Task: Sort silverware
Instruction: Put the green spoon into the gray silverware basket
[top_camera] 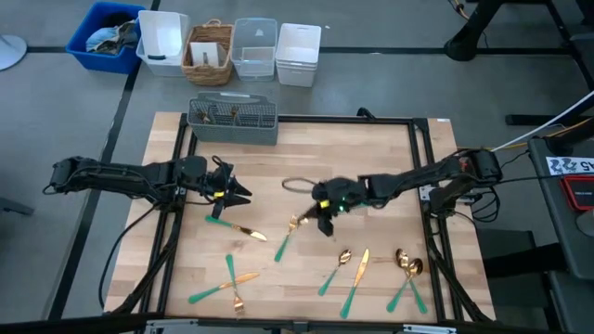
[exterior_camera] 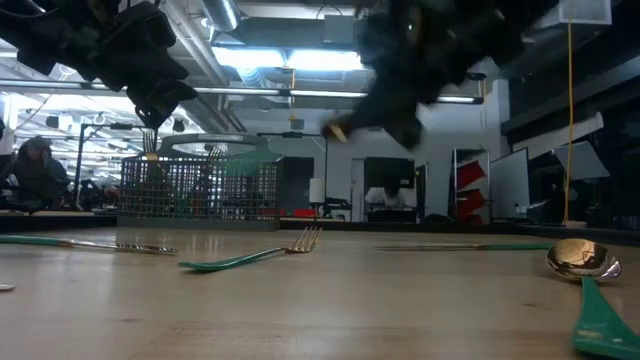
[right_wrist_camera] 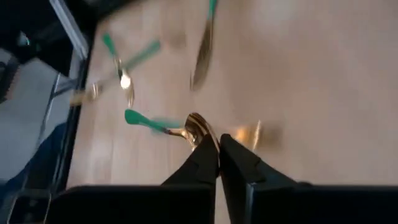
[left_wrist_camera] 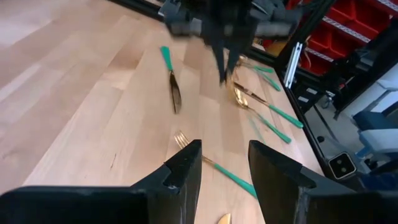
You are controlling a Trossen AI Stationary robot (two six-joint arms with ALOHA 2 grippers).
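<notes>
mid-pick: right gripper pinched closed on a gold-headed piece above table centre, piece held. left gripper parted, empty. silverware scattered along near edge. next: carry to grey caddy.

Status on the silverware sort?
Early. A few pieces already stand in the grey caddy. The right gripper holds a spoon above mid-table, fingers shut on it. The left gripper hangs open and empty. About ten pieces still lie on the table.
</notes>
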